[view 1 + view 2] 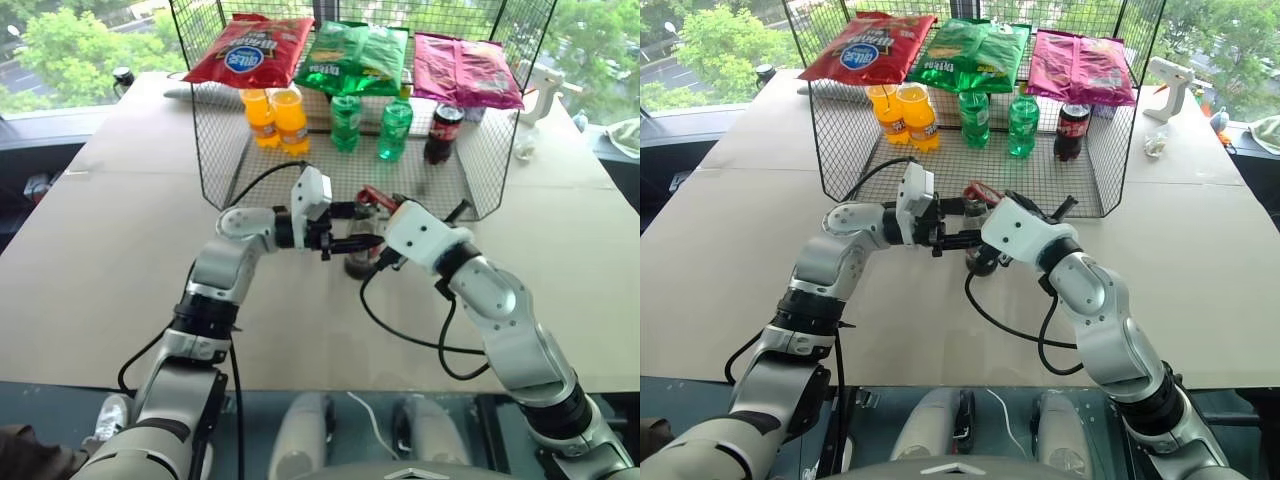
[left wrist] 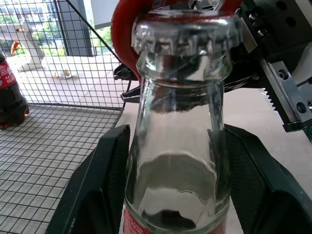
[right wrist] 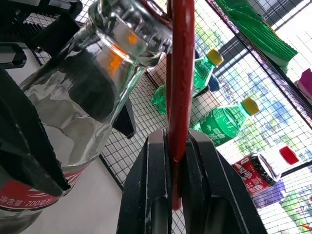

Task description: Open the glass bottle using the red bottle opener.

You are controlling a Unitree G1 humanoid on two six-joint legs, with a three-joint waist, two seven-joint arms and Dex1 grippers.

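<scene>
Glass bottle (image 1: 360,243) stands on the tan table (image 1: 110,250), right in front of the wire basket (image 1: 215,150), with both arms meeting over it. Head views: the left gripper (image 1: 345,226) comes in level from the left with a black finger on each side of the bottle, and the right gripper (image 1: 383,200) holds the red bottle opener (image 1: 374,196) up at the cap.

Left wrist view: the fingers (image 2: 105,180) sit snug against both sides of the bottle's shoulder, so they're closed on it. The opener's red loop sits behind the crown cap (image 2: 187,30).

Right wrist view: fingers (image 3: 151,190) are clamped tight on the opener's handle, its head right beside the cap. Green soda bottles (image 3: 226,122) and a cola bottle (image 3: 256,173) stand in the basket behind.
</scene>
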